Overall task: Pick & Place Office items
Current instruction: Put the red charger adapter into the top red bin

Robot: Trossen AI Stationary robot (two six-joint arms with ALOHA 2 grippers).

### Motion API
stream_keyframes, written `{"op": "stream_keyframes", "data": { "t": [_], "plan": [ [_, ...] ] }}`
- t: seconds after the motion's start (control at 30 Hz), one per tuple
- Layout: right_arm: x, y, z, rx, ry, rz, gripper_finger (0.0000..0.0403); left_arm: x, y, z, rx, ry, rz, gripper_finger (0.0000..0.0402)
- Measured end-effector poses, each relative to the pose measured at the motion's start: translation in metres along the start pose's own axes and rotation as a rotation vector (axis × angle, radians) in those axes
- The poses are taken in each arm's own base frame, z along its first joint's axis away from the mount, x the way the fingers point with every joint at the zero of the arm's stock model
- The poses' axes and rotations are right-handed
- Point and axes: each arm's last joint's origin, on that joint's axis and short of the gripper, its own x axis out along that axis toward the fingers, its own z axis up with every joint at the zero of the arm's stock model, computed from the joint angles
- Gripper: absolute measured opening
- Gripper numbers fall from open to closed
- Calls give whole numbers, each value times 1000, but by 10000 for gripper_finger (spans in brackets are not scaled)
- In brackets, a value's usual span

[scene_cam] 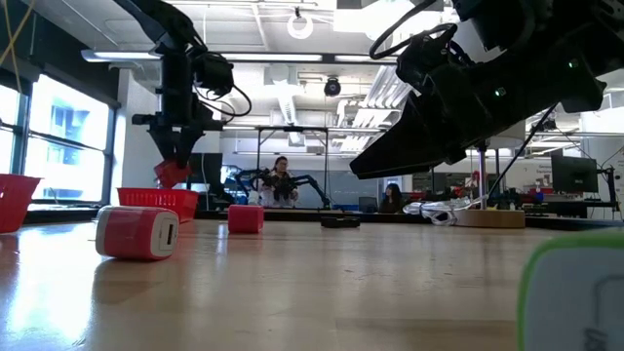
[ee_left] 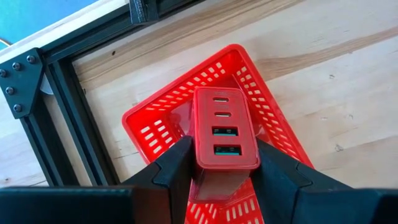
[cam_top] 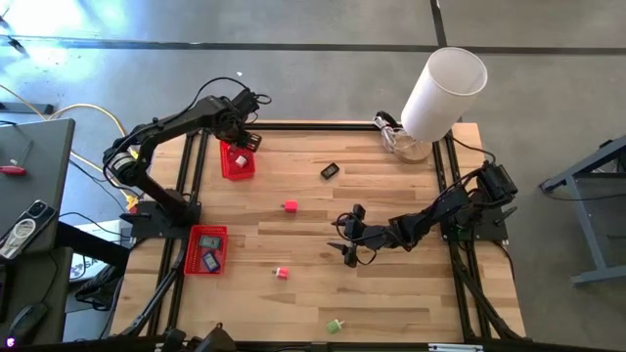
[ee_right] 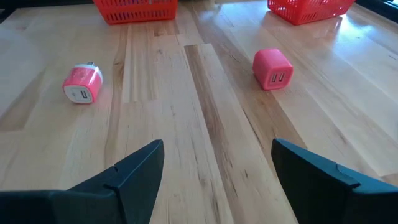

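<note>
Left gripper (ee_left: 217, 171) clamps red charger (ee_left: 224, 130) above basket (ee_left: 155, 121); right gripper (ee_right: 217, 165) gapes empty near pink charger (ee_right: 272, 68)

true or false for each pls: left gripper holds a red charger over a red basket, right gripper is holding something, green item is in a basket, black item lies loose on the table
1. The left gripper holds a red charger above a red basket. True.
2. The right gripper holds an item. False: it is open and empty above the table.
3. The green item lies in a basket. False: it lies on the bare table.
4. A black item lies loose on the table. True.
</note>
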Motion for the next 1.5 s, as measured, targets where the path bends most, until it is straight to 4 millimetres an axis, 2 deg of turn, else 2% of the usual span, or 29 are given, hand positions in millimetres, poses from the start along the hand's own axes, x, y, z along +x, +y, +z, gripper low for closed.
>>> {"op": "stream_keyframes", "data": {
  "t": [0.2,0.5,1.5],
  "plan": [
    [0,0,0,0,0,0,285,2,3,1,-12,5,5,137],
    [0,0,0,-1,1,0,285,23,-3,4,9,79,29,137],
    [0,0,-1,13,12,-4,285,60,-9,7,17,184,67,137]
  ]
}}
